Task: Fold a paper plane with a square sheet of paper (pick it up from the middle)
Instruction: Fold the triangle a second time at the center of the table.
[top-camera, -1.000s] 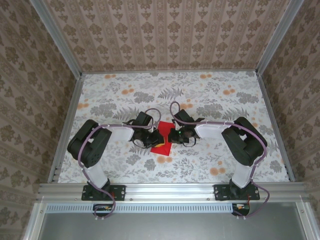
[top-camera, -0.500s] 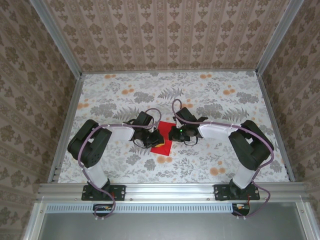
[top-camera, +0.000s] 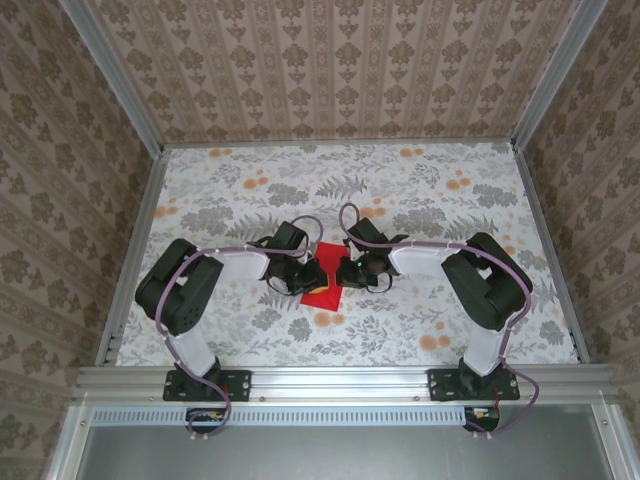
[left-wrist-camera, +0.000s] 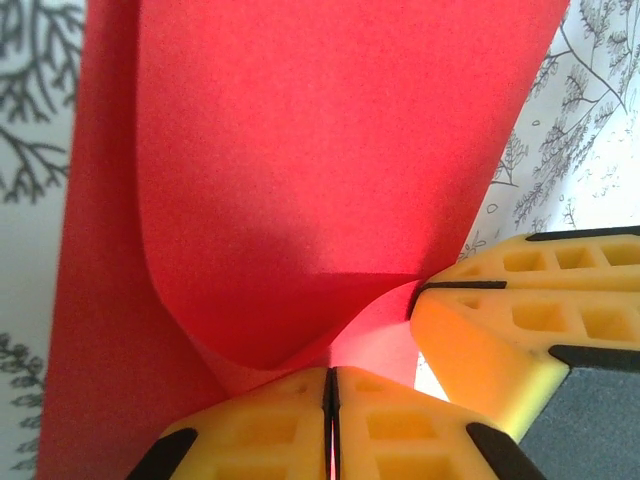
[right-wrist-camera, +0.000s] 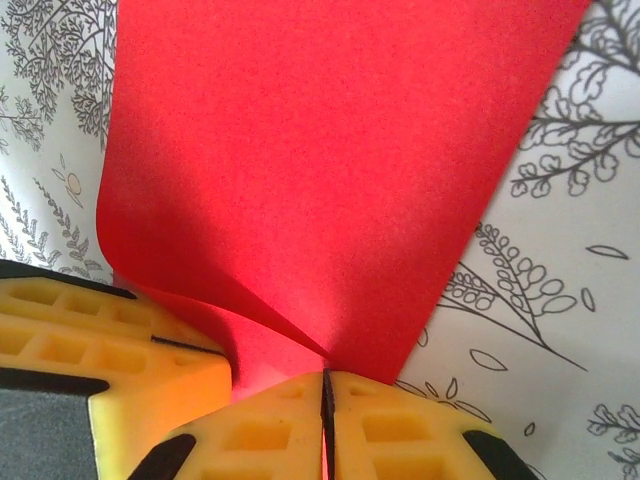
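Observation:
The square sheet of paper (top-camera: 327, 258) is bright red and lies at the middle of the table between my two grippers, which meet tip to tip over it. In the left wrist view the left gripper (left-wrist-camera: 330, 372) is shut on the paper (left-wrist-camera: 320, 160), which buckles up in a curved fold just ahead of the tips. The right gripper (right-wrist-camera: 325, 375) is likewise shut on the sheet, and the paper (right-wrist-camera: 330, 150) lifts in a shallow fold there. The other arm's yellow fingers (left-wrist-camera: 530, 310) press close beside each grip.
A floral cloth (top-camera: 420, 190) covers the table. Patterned walls with metal posts close it in at the back and both sides. An aluminium rail (top-camera: 340, 380) runs along the near edge by the arm bases.
The right arm's elbow swung out to the right and has come back. The left arm and the paper have stayed put.

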